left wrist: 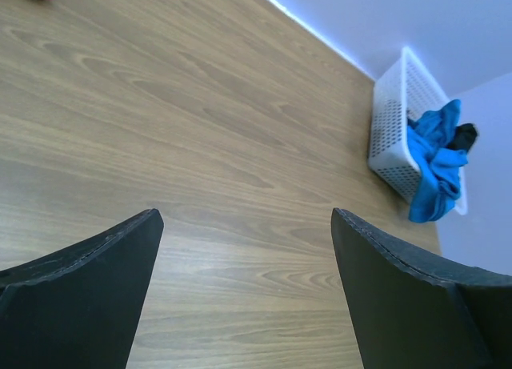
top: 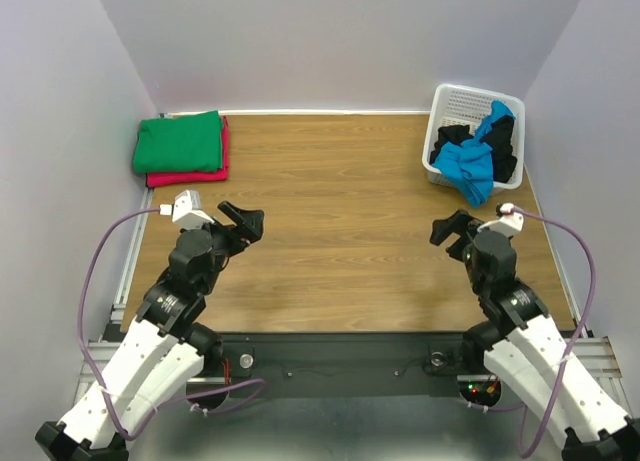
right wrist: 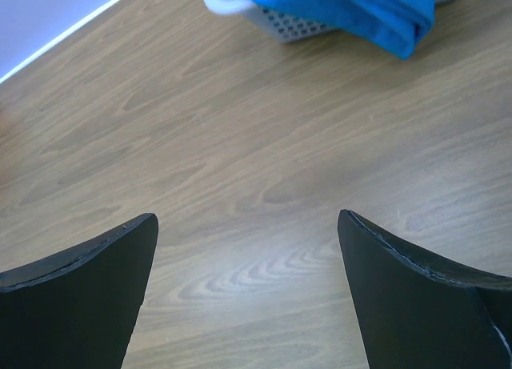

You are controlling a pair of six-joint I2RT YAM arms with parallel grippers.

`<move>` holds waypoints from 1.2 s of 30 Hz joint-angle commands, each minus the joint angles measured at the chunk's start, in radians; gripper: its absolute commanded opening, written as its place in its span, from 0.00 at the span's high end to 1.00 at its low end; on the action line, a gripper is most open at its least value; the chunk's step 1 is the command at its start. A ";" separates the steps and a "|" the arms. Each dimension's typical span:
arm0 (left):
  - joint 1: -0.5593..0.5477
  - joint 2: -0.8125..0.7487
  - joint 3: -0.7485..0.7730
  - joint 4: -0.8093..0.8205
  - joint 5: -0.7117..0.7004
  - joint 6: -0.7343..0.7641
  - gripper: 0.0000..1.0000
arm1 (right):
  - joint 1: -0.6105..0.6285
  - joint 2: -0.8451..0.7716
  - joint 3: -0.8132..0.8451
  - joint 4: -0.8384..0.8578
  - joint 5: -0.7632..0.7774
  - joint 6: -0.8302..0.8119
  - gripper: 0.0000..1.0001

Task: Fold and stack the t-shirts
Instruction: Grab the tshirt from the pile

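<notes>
Basket (top: pixel 455 106) — turquoise t-shirt (top: pixel 470 166) over its rim; green t-shirt (top: pixel 180 143) on red-pink t-shirt (top: pixel 190 177).

The wood-grain worktop (top: pixel 340 221) carries two things, set well apart. In its far left corner lies a folded red-pink t-shirt (top: pixel 190 179), with a folded green t-shirt (top: pixel 180 143) stacked on top of it. In the far right corner stands a white plastic lattice basket (top: pixel 462 103), upright.
</notes>
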 commanded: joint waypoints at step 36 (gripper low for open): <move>-0.004 0.023 -0.024 0.063 -0.057 -0.027 0.01 | -0.310 1.337 1.105 -0.133 0.248 -0.317 0.15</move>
